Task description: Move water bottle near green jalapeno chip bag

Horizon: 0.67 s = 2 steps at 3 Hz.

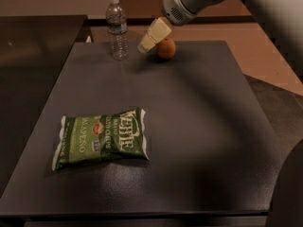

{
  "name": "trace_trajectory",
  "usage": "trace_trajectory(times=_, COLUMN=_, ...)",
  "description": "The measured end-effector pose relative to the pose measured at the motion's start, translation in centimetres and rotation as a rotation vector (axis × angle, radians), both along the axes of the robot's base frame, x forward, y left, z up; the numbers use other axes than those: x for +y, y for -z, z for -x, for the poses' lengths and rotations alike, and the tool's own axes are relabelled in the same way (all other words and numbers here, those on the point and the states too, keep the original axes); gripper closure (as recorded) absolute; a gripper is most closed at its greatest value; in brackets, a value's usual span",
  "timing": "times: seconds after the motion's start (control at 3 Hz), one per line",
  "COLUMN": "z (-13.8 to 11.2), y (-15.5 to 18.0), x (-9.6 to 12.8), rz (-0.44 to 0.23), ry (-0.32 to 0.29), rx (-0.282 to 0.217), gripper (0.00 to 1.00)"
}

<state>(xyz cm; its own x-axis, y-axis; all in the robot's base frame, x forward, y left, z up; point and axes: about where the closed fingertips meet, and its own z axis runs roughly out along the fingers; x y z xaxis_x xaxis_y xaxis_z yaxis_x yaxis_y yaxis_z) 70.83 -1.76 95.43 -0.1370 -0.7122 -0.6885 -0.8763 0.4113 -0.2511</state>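
The arm slants down from the upper right. Its tool (wide or narrow, I cannot tell) hangs at the counter's far edge, between the water bottle and an orange. The green jalapeno chip bag lies toward the near-left corner.

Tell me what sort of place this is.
Probably an indoor office or lab: a dark table holds a water bottle, an orange and a green jalapeno chip bag; the robot's hand hangs between bottle and orange.

On our bench, the water bottle stands far back, the tool between it and the orange; the green jalapeno chip bag lies front-left.
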Motion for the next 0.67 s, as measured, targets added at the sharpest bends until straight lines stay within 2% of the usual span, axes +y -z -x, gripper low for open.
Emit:
trace_trajectory(times=0.33, z=-1.8, y=0.0, x=2.3, rz=-0.075, ry=-0.004, rx=-0.048, gripper=0.00)
trace_trajectory(times=0.67, z=-3.8, y=-0.3, x=3.8, rz=-0.140, ry=0.002, rx=-0.076, gripper=0.00)
